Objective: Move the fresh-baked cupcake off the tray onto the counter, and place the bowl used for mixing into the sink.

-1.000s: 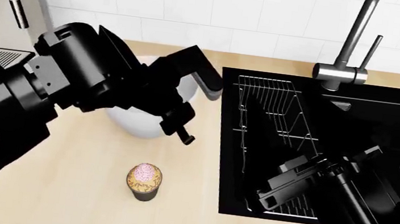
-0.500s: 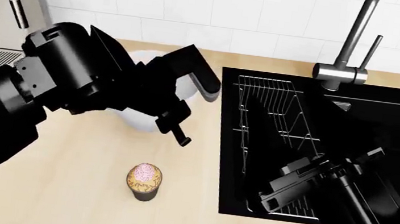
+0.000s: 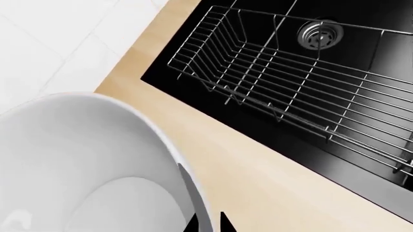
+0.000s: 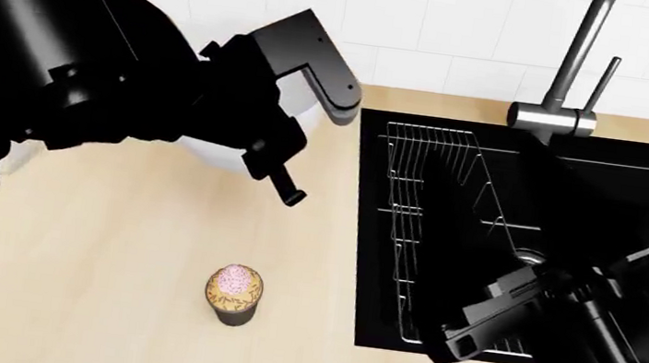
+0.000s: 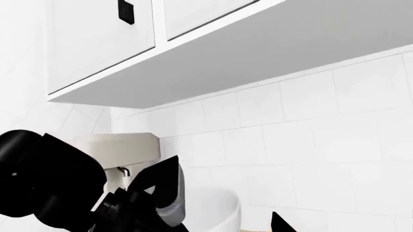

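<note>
White wall tiles run behind the counter [image 4: 107, 238], whose right part is cut out for the black sink [image 4: 618, 208] with its wire rack [image 4: 438, 214]. By my reading the first half is done: the cupcake [image 4: 235, 294] stands upright on bare wood near the front edge, left of the sink, and no tray is visible in any view. The bowl [image 3: 84, 164] is what remains; it is by the back edge just left of the sink, not yet in the basin. The left gripper [image 3: 205, 223] appears clamped on the bowl's rim, one finger on each side of the wall, which the two wrist views show; the head view hides most of the bowl behind the arm. The right gripper [image 4: 473, 334] hangs over the sink's front part, whether its fingers are parted I cannot tell. The right wrist view shows wall cabinets, tiles, part of the coffee machine and the left arm with the bowl.
</note>
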Controlling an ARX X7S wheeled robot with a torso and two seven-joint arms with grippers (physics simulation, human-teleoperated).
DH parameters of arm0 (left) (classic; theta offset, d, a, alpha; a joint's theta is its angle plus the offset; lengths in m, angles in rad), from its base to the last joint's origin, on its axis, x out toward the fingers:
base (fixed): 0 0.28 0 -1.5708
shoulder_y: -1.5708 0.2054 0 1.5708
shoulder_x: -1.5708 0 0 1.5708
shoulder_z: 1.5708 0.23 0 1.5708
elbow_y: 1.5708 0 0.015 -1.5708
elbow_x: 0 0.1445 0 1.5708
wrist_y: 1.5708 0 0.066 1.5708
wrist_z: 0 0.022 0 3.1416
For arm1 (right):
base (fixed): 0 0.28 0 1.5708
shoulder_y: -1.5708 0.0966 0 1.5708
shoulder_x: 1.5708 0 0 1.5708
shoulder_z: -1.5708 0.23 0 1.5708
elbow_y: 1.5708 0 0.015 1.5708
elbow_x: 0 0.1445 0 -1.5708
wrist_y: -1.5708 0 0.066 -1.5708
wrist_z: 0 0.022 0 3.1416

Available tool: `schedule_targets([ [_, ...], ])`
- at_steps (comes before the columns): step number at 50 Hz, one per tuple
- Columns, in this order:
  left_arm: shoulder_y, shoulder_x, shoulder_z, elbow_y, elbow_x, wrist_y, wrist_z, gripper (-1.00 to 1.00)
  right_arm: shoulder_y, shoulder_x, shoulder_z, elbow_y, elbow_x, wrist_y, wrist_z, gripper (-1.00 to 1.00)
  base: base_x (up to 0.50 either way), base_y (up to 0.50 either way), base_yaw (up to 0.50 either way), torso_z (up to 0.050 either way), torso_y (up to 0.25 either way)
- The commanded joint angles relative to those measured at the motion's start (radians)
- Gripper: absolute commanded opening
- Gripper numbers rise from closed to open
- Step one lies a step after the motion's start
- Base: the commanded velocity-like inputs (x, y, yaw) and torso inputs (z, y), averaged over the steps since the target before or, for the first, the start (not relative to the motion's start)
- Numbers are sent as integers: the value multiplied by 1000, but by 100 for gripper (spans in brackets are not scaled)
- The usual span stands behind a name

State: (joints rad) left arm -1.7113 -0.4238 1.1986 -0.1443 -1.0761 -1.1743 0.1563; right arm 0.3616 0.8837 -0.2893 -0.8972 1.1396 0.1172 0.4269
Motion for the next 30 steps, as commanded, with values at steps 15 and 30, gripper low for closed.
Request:
schedule_targets([
  [15,-26,4,-11,34,21,25,-10,-100,-52,28,56,-28,11,-66,10,100,0,-36,0,0,0],
  [30,-19,5,-5,29,27,40,-2,-100,-58,26,55,-23,10,-74,6,100,0,-131,0,0,0],
])
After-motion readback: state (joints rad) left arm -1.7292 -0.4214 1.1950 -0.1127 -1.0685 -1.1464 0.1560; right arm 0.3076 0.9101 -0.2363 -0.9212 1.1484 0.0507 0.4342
